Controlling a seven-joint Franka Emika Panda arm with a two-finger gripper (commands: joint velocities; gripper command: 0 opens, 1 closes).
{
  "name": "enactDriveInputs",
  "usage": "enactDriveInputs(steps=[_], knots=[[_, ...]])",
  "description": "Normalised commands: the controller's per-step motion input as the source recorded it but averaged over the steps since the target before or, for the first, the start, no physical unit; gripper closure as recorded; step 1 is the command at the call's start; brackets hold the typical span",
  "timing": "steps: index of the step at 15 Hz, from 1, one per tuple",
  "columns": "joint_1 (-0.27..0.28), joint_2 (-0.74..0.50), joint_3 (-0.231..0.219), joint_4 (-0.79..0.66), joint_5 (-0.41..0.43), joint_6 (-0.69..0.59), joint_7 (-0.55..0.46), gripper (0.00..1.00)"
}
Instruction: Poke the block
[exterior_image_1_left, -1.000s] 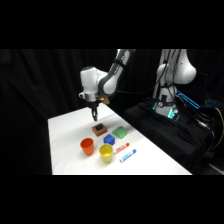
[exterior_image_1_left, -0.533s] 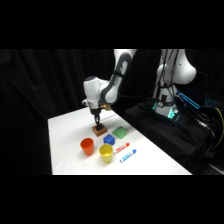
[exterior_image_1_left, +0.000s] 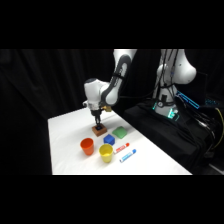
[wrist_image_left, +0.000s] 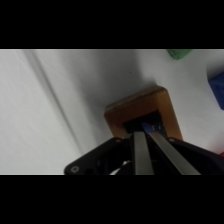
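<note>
While the tool (wrist_image_left: 144, 150) hangs straight over the block (wrist_image_left: 142, 107), the wrist view shows its two fingers (wrist_image_left: 140, 152) drawn nearly together, gripping nothing, tips at the dark blue patch on the block's top face. Can't tell whether they touch or sit just above it.

Key relation: block lies directly under the tool, in line with the fingers. Judgement: only a straight downward press is left, no sideways correction. Poke looks to be at or very near contact.

Side view, near to far:
- yellow cup (exterior_image_1_left: 106, 152) and orange cup (exterior_image_1_left: 87, 146) at the near edge of the table (exterior_image_1_left: 65, 130), a marker pen (exterior_image_1_left: 127, 155) beside them
- plain blue block (exterior_image_1_left: 109, 139) just behind the cups, a second marker pen (exterior_image_1_left: 122, 147) right of it
- block (exterior_image_1_left: 100, 130) next back, tool (exterior_image_1_left: 98, 122) on top of it
- flat green block (exterior_image_1_left: 119, 132) just beside it, to the picture's right

Risk, as a guess: an off-centre press could tip or shove the block toward its neighbours, both close.
</note>
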Motion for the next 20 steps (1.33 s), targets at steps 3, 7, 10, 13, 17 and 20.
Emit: enactDriveInputs(steps=[3,7,10,13,17,20], knots=[[0.011,-0.37,-0.03,-0.21,0.017,-0.07,-0.08,0.98],[0.065,-0.51,-0.082,-0.22,-0.068,-0.25,-0.02,0.98],[0.071,-0.45,-0.097,-0.12,-0.114,-0.33,0.01,0.97],[0.067,-0.42,-0.092,-0.07,-0.149,-0.34,0.03,0.72],[0.045,-0.37,-0.051,-0.04,-0.092,-0.32,0.0,0.41],[0.03,-0.33,-0.03,-0.03,-0.045,-0.29,-0.07,0.16]])
